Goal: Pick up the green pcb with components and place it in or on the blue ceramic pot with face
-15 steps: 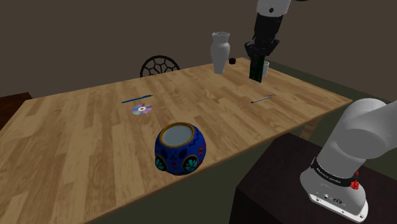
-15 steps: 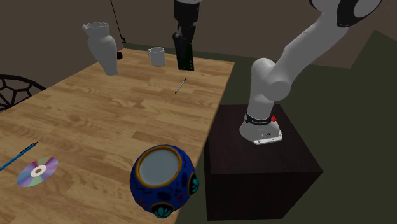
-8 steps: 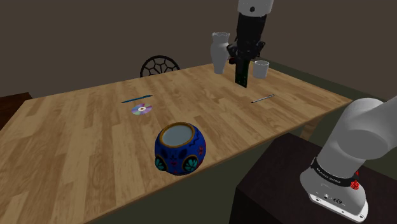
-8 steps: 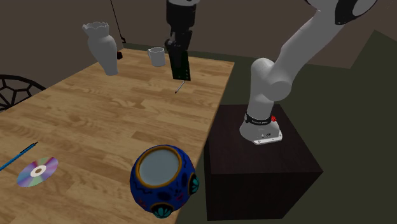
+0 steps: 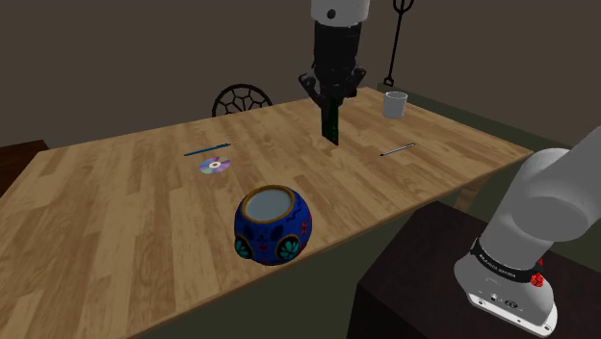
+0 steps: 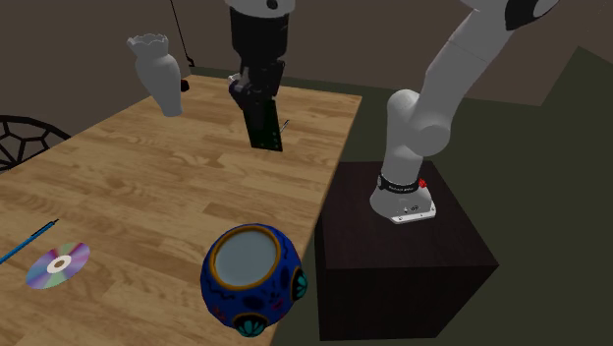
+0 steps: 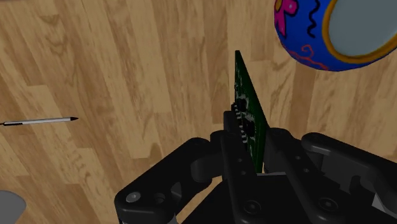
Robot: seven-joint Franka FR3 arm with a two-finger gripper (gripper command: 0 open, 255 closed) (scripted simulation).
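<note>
My black gripper [image 5: 329, 100] is shut on the green PCB [image 5: 329, 122], which hangs edge-down above the wooden table [image 5: 125, 207]. In the wrist view the thin green board [image 7: 249, 111] with small dark components stands clasped between the fingers [image 7: 236, 153]. From the second exterior view the board [image 6: 263, 123] hangs below the hand [image 6: 253, 84], high over the far half of the table. The blue painted pot [image 5: 272, 225] sits near the table's front edge, its mouth open upward, some way from the gripper. That pot [image 6: 251, 277] [image 7: 337, 32] shows pink and teal markings.
A white vase [image 6: 159, 69] stands at the back of the table and a white mug [image 5: 393, 104] at the shoulder view's right. A pen [image 5: 398, 149] lies near it. A disc [image 5: 215, 165] and a blue pencil [image 5: 207, 149] lie further left. A round-backed chair [image 5: 241, 99] stands behind.
The arm has carried the PCB leftward in the shoulder view, away from the mug, toward the table's middle. The grip has stayed shut.
</note>
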